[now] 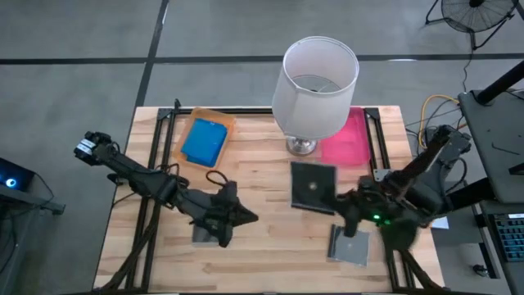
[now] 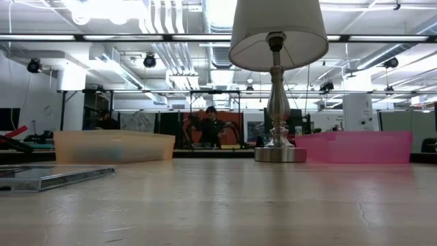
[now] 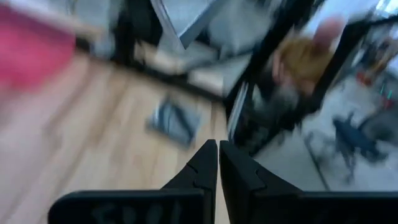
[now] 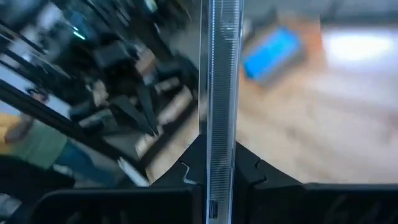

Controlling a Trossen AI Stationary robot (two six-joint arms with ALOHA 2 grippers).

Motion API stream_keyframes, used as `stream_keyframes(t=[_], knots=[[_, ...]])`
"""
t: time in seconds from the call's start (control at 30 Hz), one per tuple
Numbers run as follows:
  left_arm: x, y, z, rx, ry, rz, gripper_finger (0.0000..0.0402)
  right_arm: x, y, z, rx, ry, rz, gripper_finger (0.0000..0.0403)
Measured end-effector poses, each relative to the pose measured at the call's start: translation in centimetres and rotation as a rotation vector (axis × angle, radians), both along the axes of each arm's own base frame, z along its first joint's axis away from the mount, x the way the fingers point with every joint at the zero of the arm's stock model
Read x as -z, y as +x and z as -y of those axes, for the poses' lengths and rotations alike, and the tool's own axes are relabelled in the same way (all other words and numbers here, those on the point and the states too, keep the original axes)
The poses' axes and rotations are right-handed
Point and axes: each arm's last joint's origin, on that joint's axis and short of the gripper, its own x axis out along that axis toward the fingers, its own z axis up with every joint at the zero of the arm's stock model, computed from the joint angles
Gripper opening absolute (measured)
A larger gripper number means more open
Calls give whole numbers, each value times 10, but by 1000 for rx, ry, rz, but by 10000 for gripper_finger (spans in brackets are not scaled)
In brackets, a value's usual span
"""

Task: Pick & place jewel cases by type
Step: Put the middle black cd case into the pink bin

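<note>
The pink tray (image 1: 348,141) sits upper right of centre in the high view, just up-frame of the right gripper (image 1: 348,205) — that is the way the carried case must travel. The gripper's jaws are clamped on a clear jewel case (image 4: 219,93), held edge-on with its long axis running away from the fingers. The right arm reaches in low from the right edge. The left gripper (image 1: 246,217) is moving lower centre, jaws together, empty.
</note>
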Motion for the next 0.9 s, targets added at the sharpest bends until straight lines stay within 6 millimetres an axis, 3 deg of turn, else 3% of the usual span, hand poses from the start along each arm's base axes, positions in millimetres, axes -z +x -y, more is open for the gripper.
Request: stream_keyframes(t=[0.13,0.23,0.47,0.63,0.9], knots=[[-29,3,-3,-47,23,184,0,-32,-14,-3,50,-146,83,16],[-40,5,-8,-62,35,258,0,-44,-19,-3,63,-213,94,16],[-50,2,-12,-56,24,293,0,-58,-18,-5,45,-294,93,16],[-56,-5,-14,-47,40,305,0,-77,-14,-20,-96,-504,96,16],[-63,-18,-20,-44,49,304,0,-113,-17,-42,-203,-789,287,16]])
